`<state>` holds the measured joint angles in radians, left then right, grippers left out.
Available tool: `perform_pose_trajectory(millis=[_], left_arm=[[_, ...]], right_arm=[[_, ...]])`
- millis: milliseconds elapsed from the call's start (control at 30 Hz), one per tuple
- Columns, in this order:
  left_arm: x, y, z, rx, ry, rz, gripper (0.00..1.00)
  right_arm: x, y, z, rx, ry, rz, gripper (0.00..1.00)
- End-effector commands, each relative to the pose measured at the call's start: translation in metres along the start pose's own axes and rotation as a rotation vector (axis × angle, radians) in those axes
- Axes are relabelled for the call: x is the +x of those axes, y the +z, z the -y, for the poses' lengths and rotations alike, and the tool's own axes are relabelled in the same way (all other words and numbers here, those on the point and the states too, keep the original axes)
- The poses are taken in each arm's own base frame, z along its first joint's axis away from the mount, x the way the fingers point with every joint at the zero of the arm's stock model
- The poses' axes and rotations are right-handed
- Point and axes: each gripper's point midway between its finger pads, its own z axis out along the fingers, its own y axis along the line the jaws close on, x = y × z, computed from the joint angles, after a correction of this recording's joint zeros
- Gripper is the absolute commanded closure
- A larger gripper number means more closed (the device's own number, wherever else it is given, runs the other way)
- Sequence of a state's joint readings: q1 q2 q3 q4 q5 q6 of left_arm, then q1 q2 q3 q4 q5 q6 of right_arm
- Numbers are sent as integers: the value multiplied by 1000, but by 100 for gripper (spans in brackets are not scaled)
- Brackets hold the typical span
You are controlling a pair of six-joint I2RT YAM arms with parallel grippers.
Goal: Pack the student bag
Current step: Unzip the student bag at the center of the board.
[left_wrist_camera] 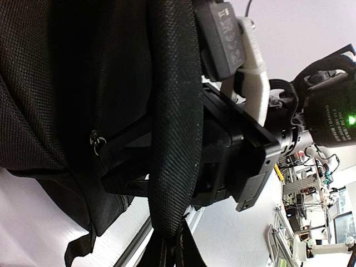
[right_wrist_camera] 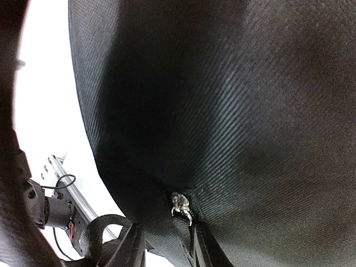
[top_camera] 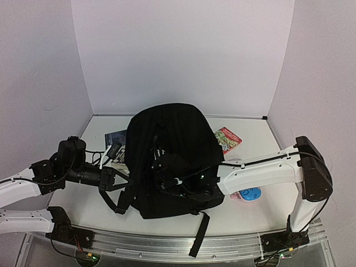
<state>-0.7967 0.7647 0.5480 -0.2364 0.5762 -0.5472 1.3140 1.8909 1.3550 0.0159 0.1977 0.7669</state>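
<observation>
We see the student bag (top_camera: pixel 172 144) lying flat at the ctr of the worktop (top_camera: pixel 94 206): black fabric, rounded top toward the back wall, base toward the arms. One webbing end (top_camera: pixel 198 236) hangs over the near rail (top_camera: pixel 139 245).

L claw (top_camera: pixel 121 179) sits at the bag's left edge, by a padded shoulder strap (left_wrist_camera: pixel 172 139) that fills the middle of the left wrist view. Its fingers are pressed together. We can't tell whether any fabric is caught btwn them.

R claw (top_camera: pixel 166 177) extends across from the right & sits on top of the bag, low on its middle. The right wrist view gives us woven black fabric close up w/ a small metal zip pull (right_wrist_camera: pixel 181 204). Two dark fingertips (right_wrist_camera: pixel 127 247) show at the bottom edge, one each side of the pull. That claw is partly open, not pinching; whether it's closing, we can't tell.

Off the bag:
- A red booklet (top_camera: pixel 228 139) lies just beside its right shoulder.
- A dark booklet (top_camera: pixel 115 137) lies at its left side, partly under it.
- A pink-and-blue pencil case (top_camera: pixel 248 194) sits by the right arm, partly hidden by it.
</observation>
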Motion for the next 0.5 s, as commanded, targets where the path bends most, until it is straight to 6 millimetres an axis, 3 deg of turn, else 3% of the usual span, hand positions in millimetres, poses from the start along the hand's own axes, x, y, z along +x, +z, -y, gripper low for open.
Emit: perform_pose_trajectory(millis=[0, 167, 467], left_arm=[[-21, -13, 21, 40, 80, 83, 100], [-20, -16, 24, 46, 79, 83, 100], [-21, -16, 26, 52, 80, 80, 100]], right_arm=[[-4, 5, 4, 61, -13, 17, 76], [3, 13, 11, 139, -42, 18, 80], [-5, 13, 22, 251, -44, 78, 100]])
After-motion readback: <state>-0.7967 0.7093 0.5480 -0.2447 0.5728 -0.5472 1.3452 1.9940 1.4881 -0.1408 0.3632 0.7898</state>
